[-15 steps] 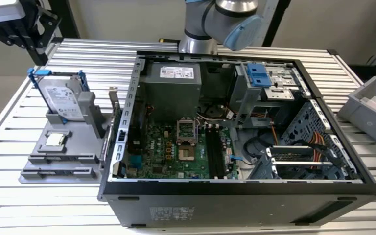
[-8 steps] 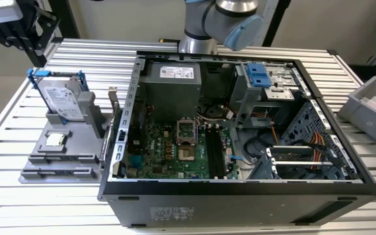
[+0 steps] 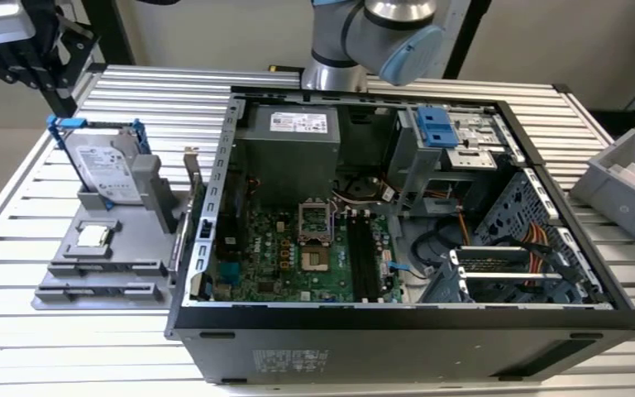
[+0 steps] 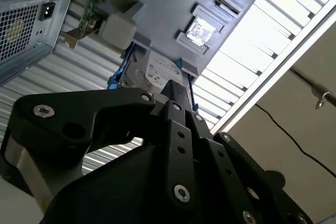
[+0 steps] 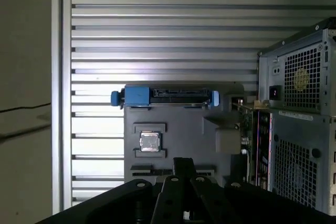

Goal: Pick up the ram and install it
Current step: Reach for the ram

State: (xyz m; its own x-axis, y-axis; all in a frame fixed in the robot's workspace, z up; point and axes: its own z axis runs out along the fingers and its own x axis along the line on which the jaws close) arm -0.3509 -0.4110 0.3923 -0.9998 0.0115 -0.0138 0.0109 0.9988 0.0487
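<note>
The ram is a thin board standing on edge in the grey fixture, in the long, low slot holders at its front. It also appears edge-on in the first wrist view and in the second wrist view. My gripper hangs high above the fixture's far end, well clear of the ram, its black fingers shut with nothing between them. The black memory slots lie on the motherboard inside the case.
A silver hard drive in a blue bracket stands at the fixture's back. A small square chip lies flat in front of it. A grey bin sits at the exterior view's right. The slatted metal table surrounds everything.
</note>
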